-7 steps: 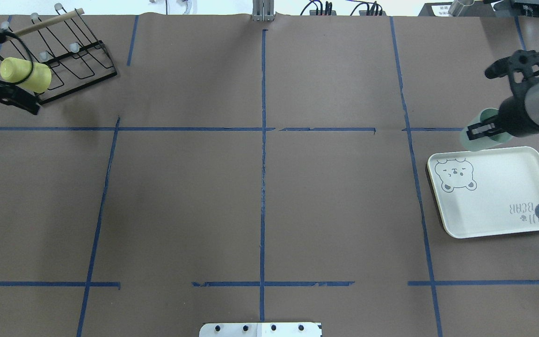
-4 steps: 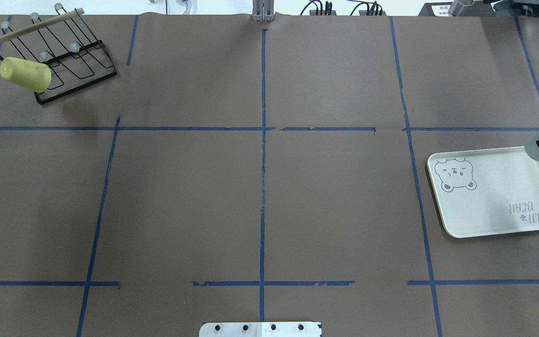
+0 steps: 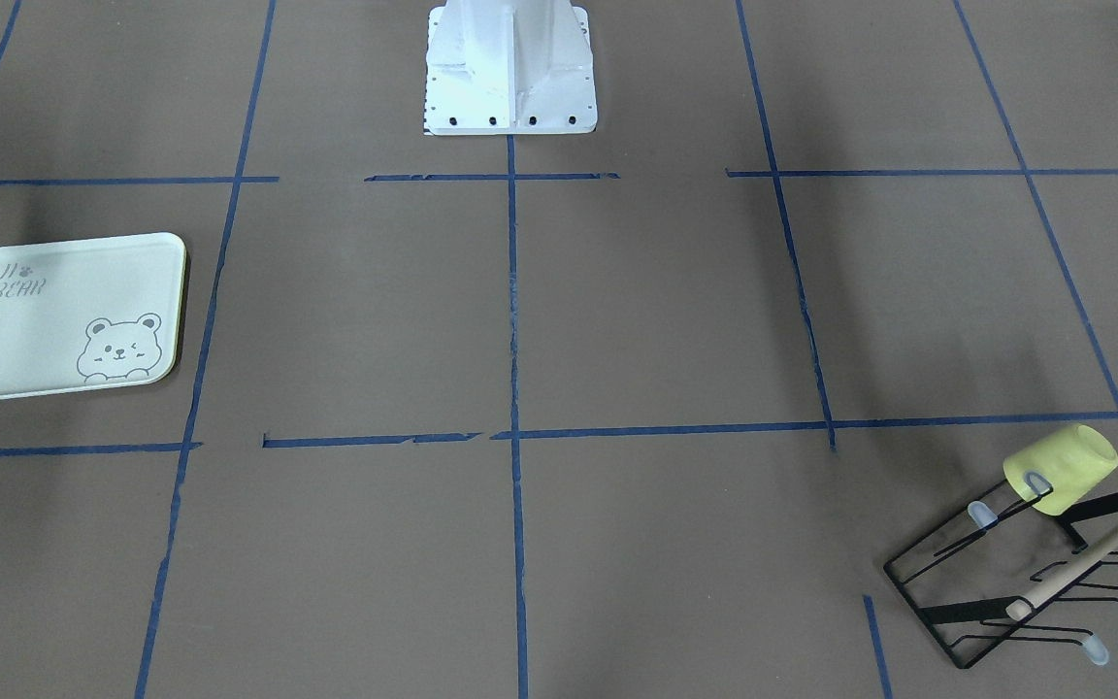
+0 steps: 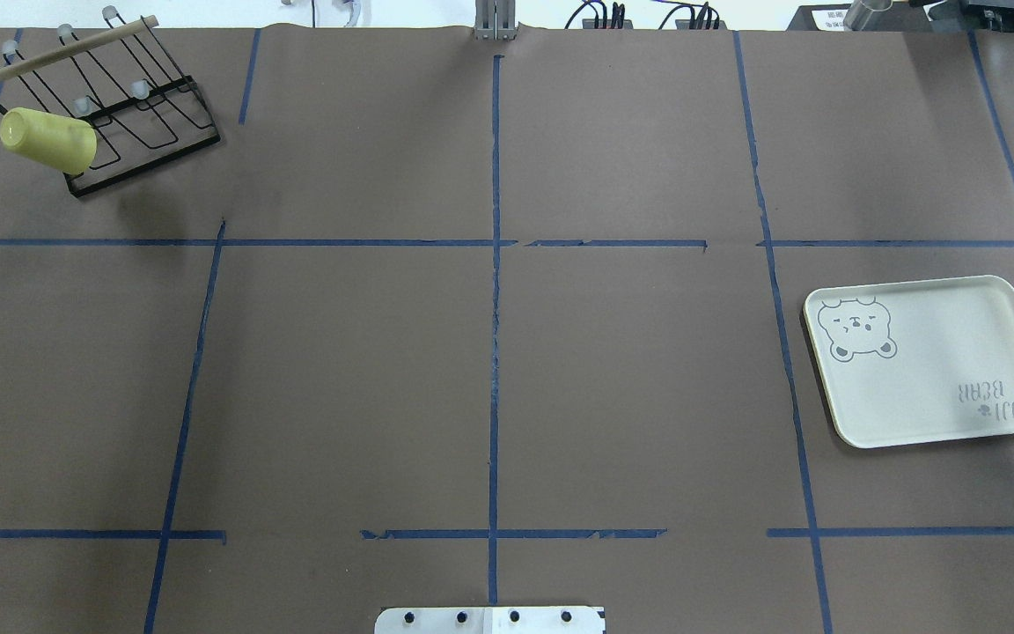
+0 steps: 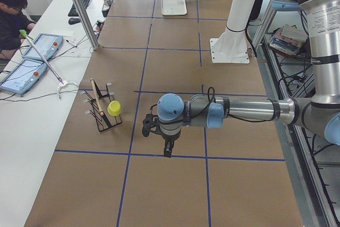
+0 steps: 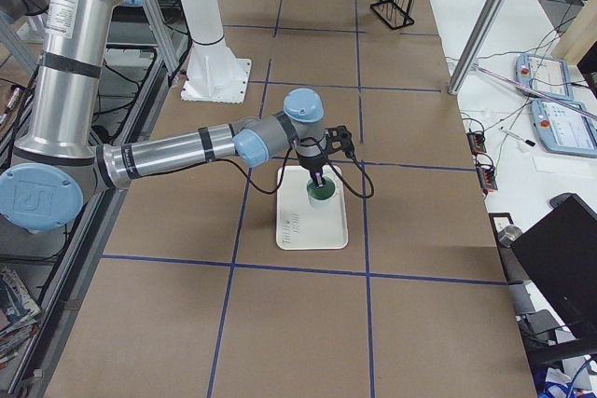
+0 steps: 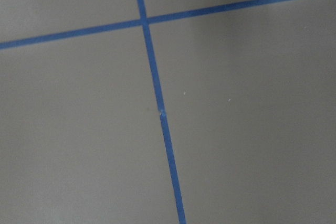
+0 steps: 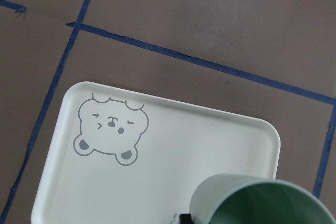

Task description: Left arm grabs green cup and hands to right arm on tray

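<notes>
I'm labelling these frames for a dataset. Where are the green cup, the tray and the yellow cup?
green cup (image 8: pixel 262 203), right wrist view, on its inner wall.
tray (image 4: pixel 938 352), overhead view, on its bare middle.
yellow cup (image 4: pixel 47 139), overhead view, on its side wall.

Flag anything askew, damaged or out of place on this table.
The tray lies skewed to the blue tape grid, and so does the black wire rack, where the yellow cup hangs tilted on a prong. The tape is frayed and broken in spots. Nothing spilled.
</notes>
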